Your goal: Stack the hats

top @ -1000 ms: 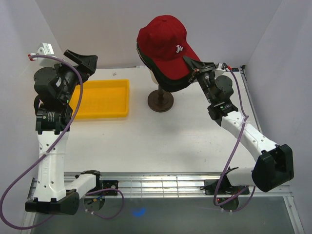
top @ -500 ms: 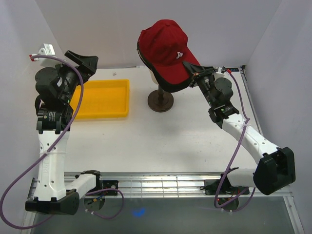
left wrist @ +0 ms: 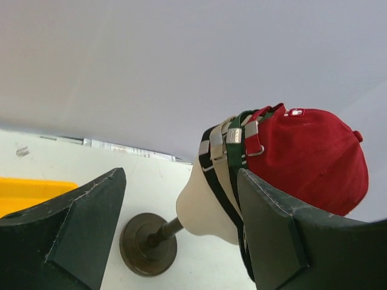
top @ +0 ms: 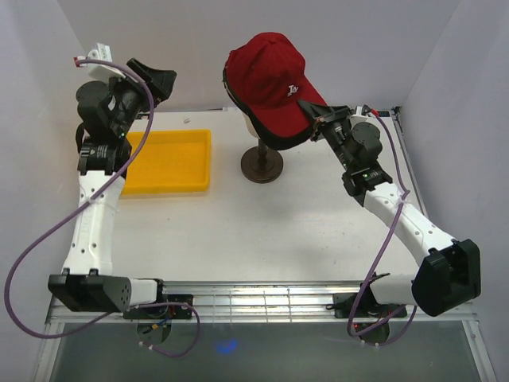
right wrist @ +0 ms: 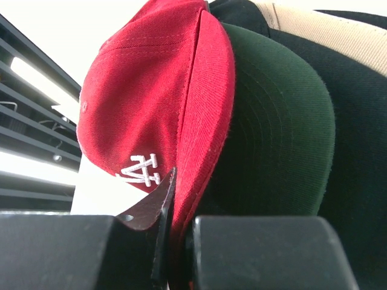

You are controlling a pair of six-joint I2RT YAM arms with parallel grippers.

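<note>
Locate the red cap (top: 266, 72) on top of the stack, at the back centre of the surface (top: 262, 231). The stack sits on the beige mannequin head (left wrist: 202, 205), which is carried by a dark stand (top: 262, 165). In the top view, the red cap's brim points to the right, toward the right arm, and white lettering shows on its front panel.

Check the right end effector (top: 320, 121). In the right wrist view its fingers are pressed together on the edge of the red cap's brim, pinching it. In that view, the brim of the dark green cap (right wrist: 278, 133) lies directly under the red one. Beyond it you see black cap fabric (right wrist: 363, 151) and a strip of the tan cap (right wrist: 326, 30).

Check the left end effector (top: 151, 79). Its fingers are spread wide and hold nothing. It is raised above the far end of the yellow tray (top: 171, 159), well apart from the stack and aimed toward it. In the left wrist view, the rear straps of the caps line up side by side on the back of the mannequin head: black, tan, dark green, red.
</note>
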